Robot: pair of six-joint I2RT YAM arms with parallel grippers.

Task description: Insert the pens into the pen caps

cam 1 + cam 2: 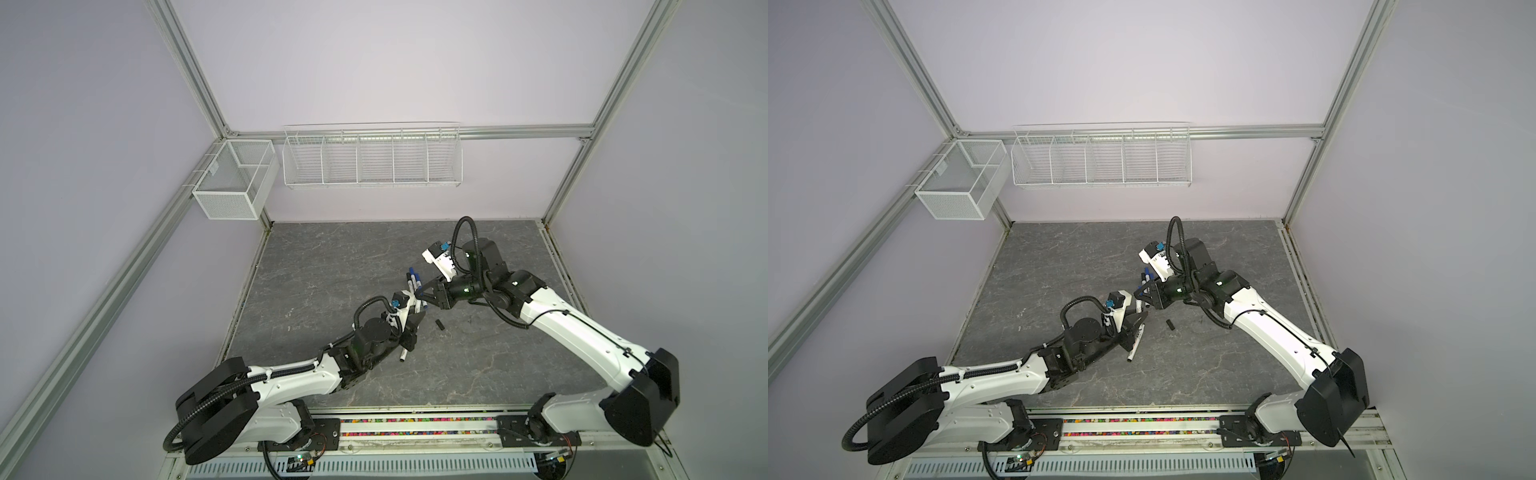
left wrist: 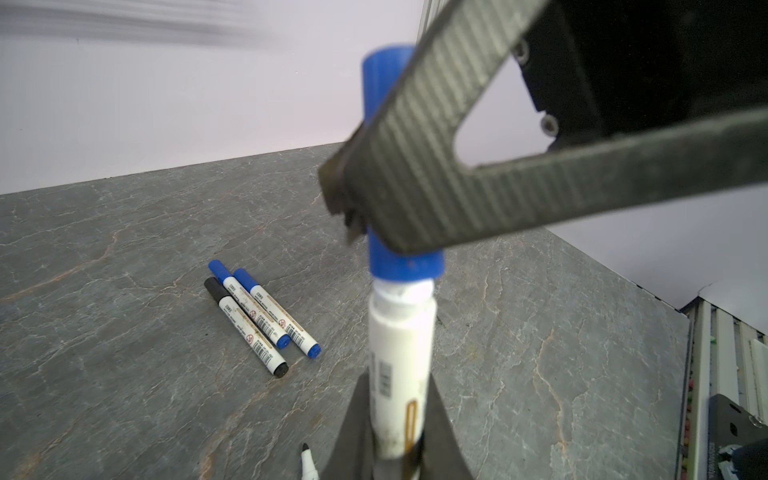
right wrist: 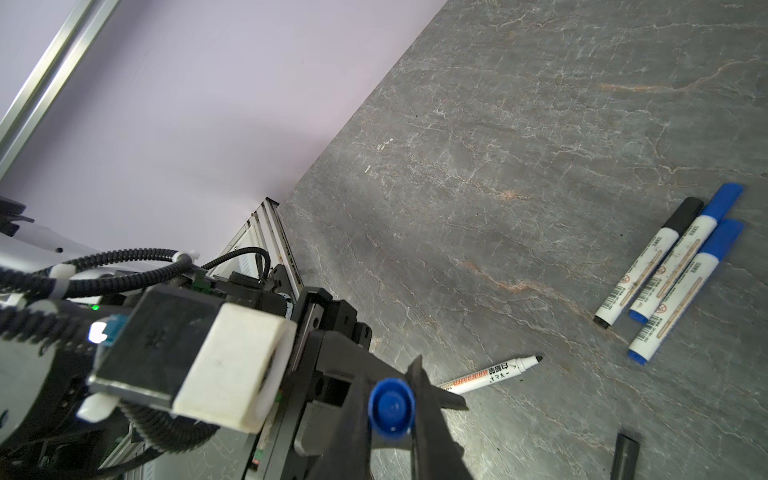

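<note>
Gripping a white pen (image 2: 401,353) by its barrel, my left gripper (image 2: 397,415) had its jaws drawn in tight on both sides of it, and the pen stuck out of them toward my right gripper (image 3: 392,411) above the grey table (image 1: 332,266). My right gripper was clamped on a blue cap (image 2: 405,259), one finger on either side. That cap sat over the tip end of the same pen, in line with it. A band of the pen's white neck showed between the rim of the cap and the barrel, so the cap was not down against the shoulder. Everything else I place from that held pen. Beyond it, toward the back wall, three capped pens (image 2: 259,318) lay flat on the table side by side, touching, two with blue caps and one with a black one. On its near side, just beside my left gripper, a bare pen (image 3: 490,376) lay flat with its black tip uncovered. To the right of it in both top views, apart from all the pens, a loose black cap (image 1: 439,325) lay on the table
</note>
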